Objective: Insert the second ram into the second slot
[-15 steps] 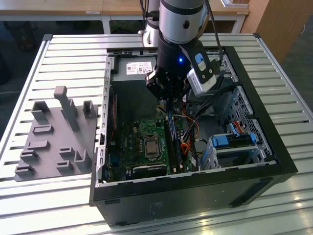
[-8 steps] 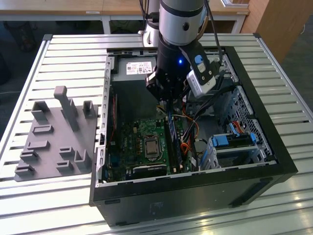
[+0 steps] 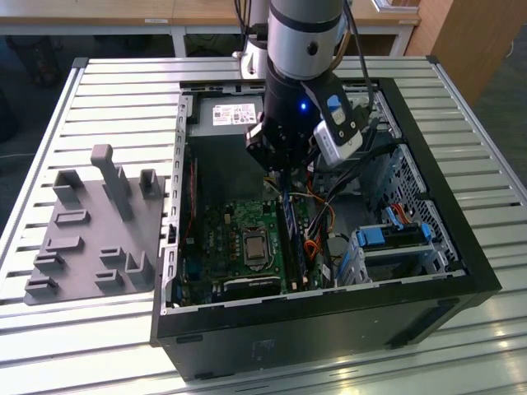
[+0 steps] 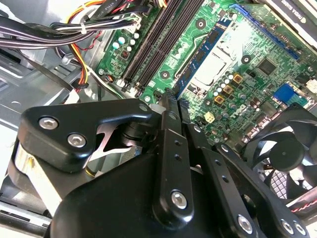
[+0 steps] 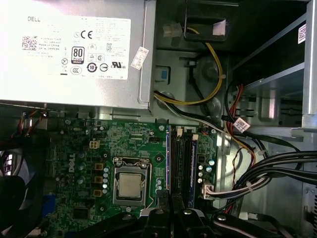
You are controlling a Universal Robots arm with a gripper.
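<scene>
At 3 o'clock of the processor socket (image 3: 251, 245), exterior view, the second ram (image 3: 289, 224) is seen edge-up among the memory slots (image 3: 300, 247), gripper (image 3: 278, 177) at its 12 o'clock end. Jaw state cannot be told. Pressed off-centre, it could be tilted and left half-seated.

A slatted metal counter (image 3: 107, 82) carries two things. An open black computer case (image 3: 329, 329) lies flat on it, directly under the pincer (image 3: 278, 174), which hangs inside the case. A grey holder tray (image 3: 89, 202) with upright pegs lies beside the case, well apart from the pincer, toward the exterior view's left.
</scene>
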